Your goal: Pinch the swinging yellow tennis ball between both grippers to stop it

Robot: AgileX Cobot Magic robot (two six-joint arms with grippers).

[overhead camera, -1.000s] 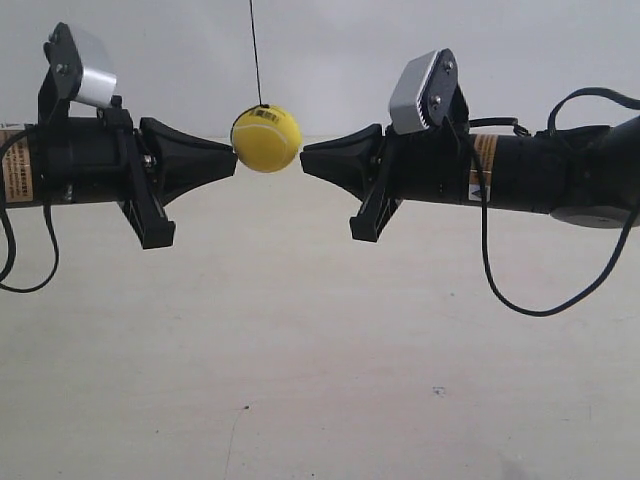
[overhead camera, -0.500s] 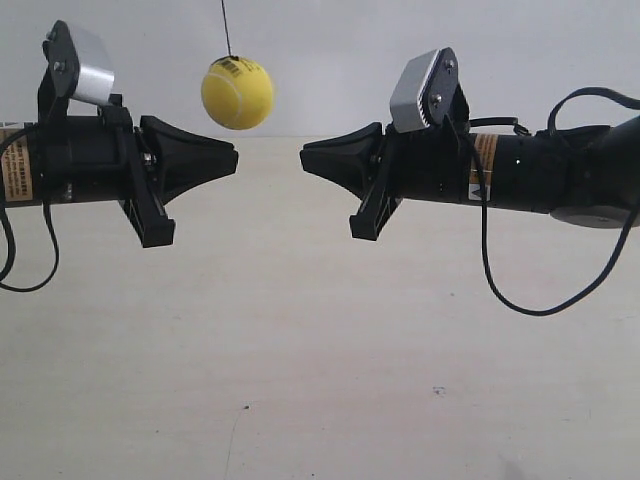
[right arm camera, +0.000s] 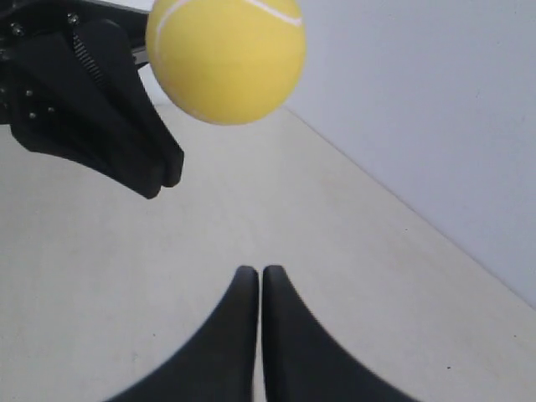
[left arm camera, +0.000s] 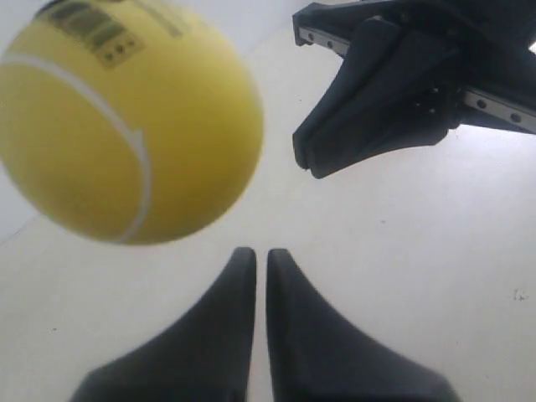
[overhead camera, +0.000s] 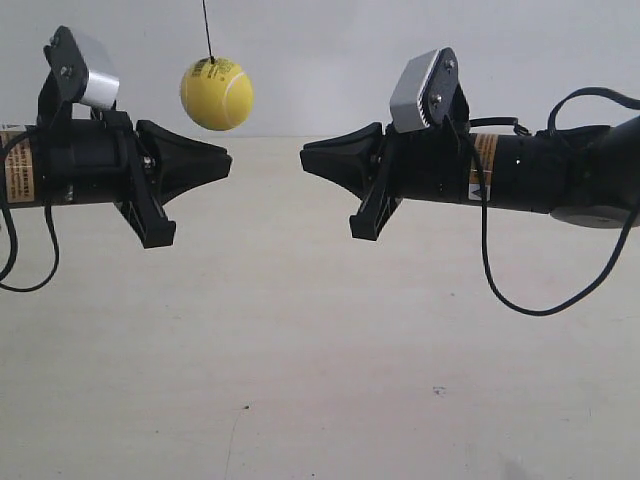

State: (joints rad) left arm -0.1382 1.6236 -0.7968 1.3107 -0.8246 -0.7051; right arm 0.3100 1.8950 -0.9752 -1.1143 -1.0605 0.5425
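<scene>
The yellow tennis ball (overhead camera: 217, 94) hangs on a thin dark string (overhead camera: 206, 30), above and just behind the tip of my left gripper (overhead camera: 228, 158), touching nothing. That gripper belongs to the arm at the exterior view's left. Its tapered black jaws are shut and hold nothing. My right gripper (overhead camera: 305, 155) faces it across a gap, also shut and empty. In the left wrist view the ball (left arm camera: 126, 126) looms large and close beyond my left gripper (left arm camera: 261, 251). From the right wrist the ball (right arm camera: 224, 59) shows far past my right gripper (right arm camera: 260, 270), over the opposite tip.
A pale tabletop (overhead camera: 320, 350) lies under both arms, with a white wall (overhead camera: 330, 50) behind it. A loose black cable (overhead camera: 520, 290) droops from the arm at the exterior view's right. A silver camera box (overhead camera: 420, 90) sits on each wrist.
The ball has swung out from between the two tips, up and towards the left arm. The left gripper has drawn back slightly. The right arm has not moved.
</scene>
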